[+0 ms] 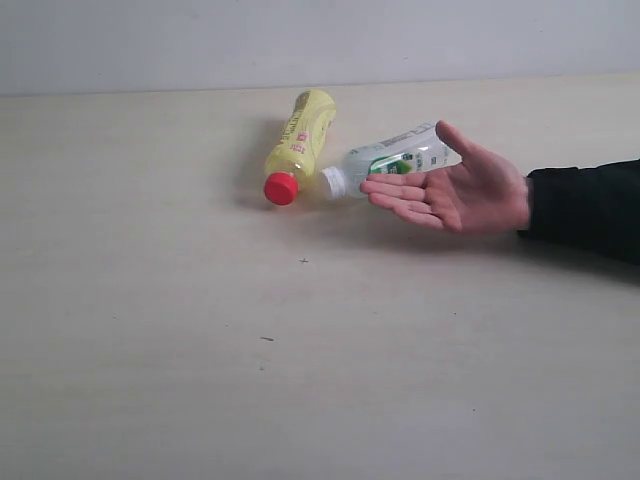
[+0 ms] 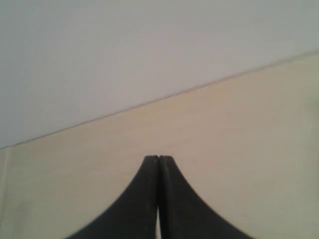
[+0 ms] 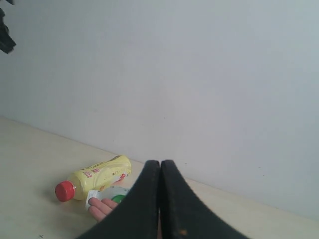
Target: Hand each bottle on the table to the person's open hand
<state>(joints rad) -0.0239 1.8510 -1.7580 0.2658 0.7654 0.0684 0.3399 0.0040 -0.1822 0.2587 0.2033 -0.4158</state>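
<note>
Two bottles lie on their sides on the pale table [image 1: 150,330]. The yellow bottle with a red cap [image 1: 298,145] rests toward the back, also visible in the right wrist view as the yellow bottle [image 3: 97,181]. Beside it lies a small clear bottle with a green label [image 1: 395,158], partly behind the person's open hand [image 1: 455,190], which reaches in palm up from the right. My left gripper [image 2: 158,158] is shut and empty above bare table. My right gripper [image 3: 160,162] is shut and empty, well apart from the bottles. Neither gripper shows in the exterior view.
The person's dark sleeve [image 1: 585,210] comes in from the right edge. A pale wall [image 1: 320,40] stands behind the table's far edge. A few small dark specks [image 1: 267,339] mark the table.
</note>
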